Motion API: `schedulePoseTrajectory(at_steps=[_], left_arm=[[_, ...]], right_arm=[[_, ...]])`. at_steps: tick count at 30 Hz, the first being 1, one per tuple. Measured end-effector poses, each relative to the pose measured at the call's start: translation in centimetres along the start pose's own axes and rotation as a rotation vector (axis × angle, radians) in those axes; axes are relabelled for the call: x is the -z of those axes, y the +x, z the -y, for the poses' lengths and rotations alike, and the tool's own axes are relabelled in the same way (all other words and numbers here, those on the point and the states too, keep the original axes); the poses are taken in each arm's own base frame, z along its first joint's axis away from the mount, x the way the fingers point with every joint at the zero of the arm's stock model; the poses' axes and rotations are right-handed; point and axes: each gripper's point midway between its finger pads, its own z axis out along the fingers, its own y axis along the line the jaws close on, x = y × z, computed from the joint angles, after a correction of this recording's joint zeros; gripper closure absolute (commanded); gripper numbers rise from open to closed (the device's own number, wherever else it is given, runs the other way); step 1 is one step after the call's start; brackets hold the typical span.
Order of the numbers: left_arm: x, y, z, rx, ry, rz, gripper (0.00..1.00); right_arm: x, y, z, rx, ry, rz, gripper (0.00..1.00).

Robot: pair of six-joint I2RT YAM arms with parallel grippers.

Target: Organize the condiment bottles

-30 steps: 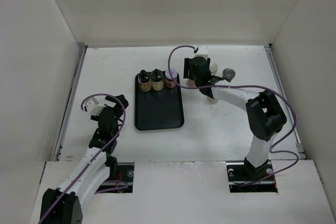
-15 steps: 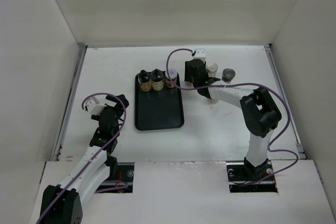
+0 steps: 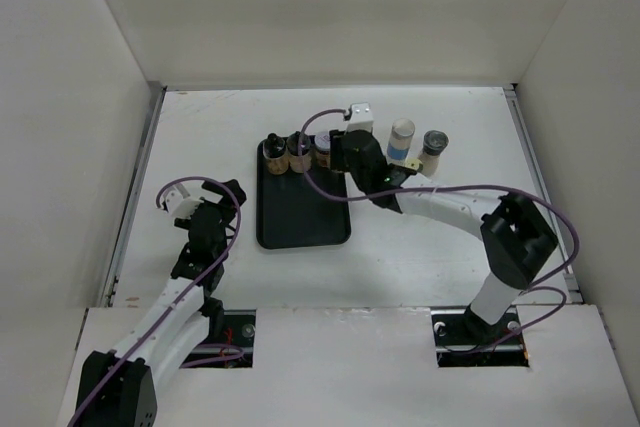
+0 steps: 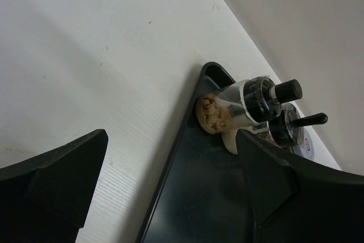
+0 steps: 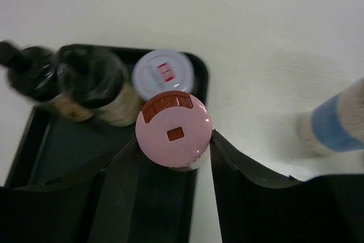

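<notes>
Right now my right gripper (image 5: 174, 139) is clamped on the pink jar (image 5: 173, 120), one finger on each side, and holds it upright over the far right corner of the tray (image 3: 300, 217). I cannot tell whether its base touches the tray floor. Just beyond it, in that corner, stands the white-lidded jar (image 5: 163, 73). Left of that stand the two brown bottles (image 5: 94, 83) with black caps, so the three make a row along the tray's far edge. The blue-label bottle (image 3: 402, 139) and the grinder (image 3: 434, 147) stand on the table (image 3: 450, 217), off the tray to its right, near each other but not touching. My left gripper (image 4: 172, 140) hangs to the left of the tray, apart from it, with its fingers spread wide and nothing between them. Through its camera I see the tray's far left corner and the brown bottles, which are blurred in the right wrist view.
</notes>
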Motion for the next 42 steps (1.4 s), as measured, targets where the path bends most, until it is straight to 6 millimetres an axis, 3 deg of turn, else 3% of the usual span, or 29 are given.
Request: schedulePoseTrajectory(at_steps=[5, 9, 13, 18, 21, 25, 28, 32, 36, 39, 42], left_arm=[[0.1, -0.1, 0.1, 0.004, 0.004, 0.003, 0.00], [0.1, 0.2, -0.3, 0.001, -0.001, -0.001, 0.00], [0.2, 0.2, -0.4, 0.005, 0.000, 0.000, 0.00], [0.2, 0.1, -0.5, 0.009, -0.002, 0.004, 0.00], [0.2, 0.0, -0.4, 0.012, -0.001, 0.007, 0.00], [0.2, 0.0, -0.4, 0.013, 0.000, 0.007, 0.00], [0.2, 0.0, -0.4, 0.013, -0.001, 0.007, 0.00], [0.2, 0.0, -0.4, 0.013, 0.000, 0.007, 0.00], [0.2, -0.1, -0.3, 0.015, 0.003, 0.009, 0.00], [0.2, -0.1, -0.3, 0.016, 0.005, 0.008, 0.00], [0.3, -0.1, -0.2, 0.019, 0.008, 0.006, 0.00]], right_arm=[[1.5, 1.8, -6.6, 0.030, -0.128, -0.026, 0.58], [0.6, 2.4, -11.8, 0.042, -0.199, -0.025, 0.58], [-0.5, 3.4, -15.4, 0.053, -0.240, -0.031, 0.58], [-1.5, 5.6, -16.8, 0.074, -0.251, -0.060, 0.54], [-1.8, 7.0, -16.9, 0.085, -0.247, -0.083, 0.43], [-1.6, 7.2, -17.3, 0.073, -0.254, -0.085, 0.27], [-1.3, 7.3, -17.5, 0.064, -0.261, -0.090, 0.22], [0.4, 6.9, -16.3, 0.059, -0.266, -0.096, 0.24], [3.8, 4.1, -12.8, 0.014, -0.256, -0.059, 0.41], [6.0, 0.7, -7.9, -0.068, -0.204, 0.021, 0.65], [6.9, -2.2, -0.1, -0.159, -0.065, 0.100, 0.67]])
